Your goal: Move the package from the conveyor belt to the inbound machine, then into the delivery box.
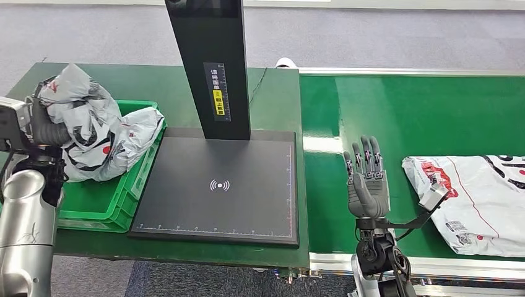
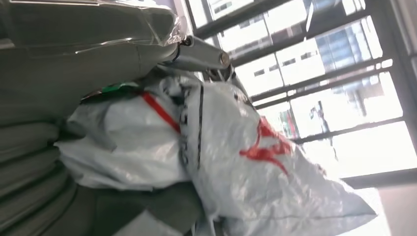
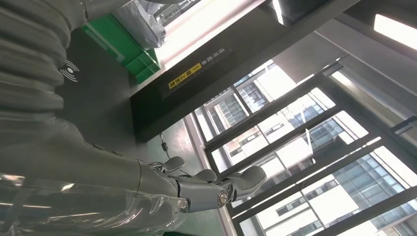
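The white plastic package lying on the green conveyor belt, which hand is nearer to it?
Right. The right hand hovers open beside the white plastic package; the left hand is across the scanner, over the green bin.

A green bench [image 1: 272, 93] carries a black scanner pad [image 1: 223, 189] with a black post [image 1: 210, 62] rising from its far edge. Touching the pad's left side sits a green box [image 1: 117, 204], with a crumpled grey package [image 1: 99, 133] over it. Just right of the bench runs a green conveyor belt [image 1: 408, 111]; a flat white package [image 1: 489, 201] lies on it at the right.
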Robot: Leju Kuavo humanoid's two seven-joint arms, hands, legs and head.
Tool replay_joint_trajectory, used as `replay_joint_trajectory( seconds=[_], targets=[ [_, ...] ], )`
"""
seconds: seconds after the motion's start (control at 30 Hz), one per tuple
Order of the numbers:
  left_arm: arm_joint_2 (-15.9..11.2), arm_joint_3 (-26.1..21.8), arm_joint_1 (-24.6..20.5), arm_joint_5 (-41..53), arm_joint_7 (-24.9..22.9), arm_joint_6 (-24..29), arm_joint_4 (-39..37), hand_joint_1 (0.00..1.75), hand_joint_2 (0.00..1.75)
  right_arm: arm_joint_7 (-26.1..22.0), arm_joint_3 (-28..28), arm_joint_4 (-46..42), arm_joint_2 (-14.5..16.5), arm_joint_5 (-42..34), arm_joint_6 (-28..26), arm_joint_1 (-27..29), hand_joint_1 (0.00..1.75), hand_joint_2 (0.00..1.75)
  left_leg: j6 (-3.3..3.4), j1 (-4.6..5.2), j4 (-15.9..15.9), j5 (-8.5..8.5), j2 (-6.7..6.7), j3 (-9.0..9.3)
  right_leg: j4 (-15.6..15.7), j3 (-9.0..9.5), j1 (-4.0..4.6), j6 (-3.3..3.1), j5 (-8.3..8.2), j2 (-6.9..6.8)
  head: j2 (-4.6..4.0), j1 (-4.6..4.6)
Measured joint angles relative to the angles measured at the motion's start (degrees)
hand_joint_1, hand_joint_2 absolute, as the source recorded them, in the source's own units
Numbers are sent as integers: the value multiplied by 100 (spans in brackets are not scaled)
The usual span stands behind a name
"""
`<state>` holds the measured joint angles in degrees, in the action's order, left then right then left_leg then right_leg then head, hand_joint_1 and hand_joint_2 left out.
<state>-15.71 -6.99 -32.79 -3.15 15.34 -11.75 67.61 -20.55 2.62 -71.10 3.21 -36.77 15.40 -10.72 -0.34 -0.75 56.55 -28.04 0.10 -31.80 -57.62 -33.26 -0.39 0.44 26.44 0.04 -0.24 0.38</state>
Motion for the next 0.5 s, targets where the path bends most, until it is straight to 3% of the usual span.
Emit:
replay_joint_trajectory(
  seconds=[0.17, 0.5],
  targets=[
    [63, 266, 80, 214, -71, 117, 343, 0, 175, 4, -1, -2, 5, 18, -61, 13, 0, 175, 0, -1, 0, -1, -1, -4, 0, -3, 1, 0, 1, -1, 0, 0],
    [291, 484, 381, 1577, -98, 1559, 1251, 0, 175, -34, -7, -109, 51, 58, -154, 228, 0, 175, 0, 0, 0, -1, -2, -3, 1, -2, 0, 0, 1, -1, 0, 1]
  ],
)
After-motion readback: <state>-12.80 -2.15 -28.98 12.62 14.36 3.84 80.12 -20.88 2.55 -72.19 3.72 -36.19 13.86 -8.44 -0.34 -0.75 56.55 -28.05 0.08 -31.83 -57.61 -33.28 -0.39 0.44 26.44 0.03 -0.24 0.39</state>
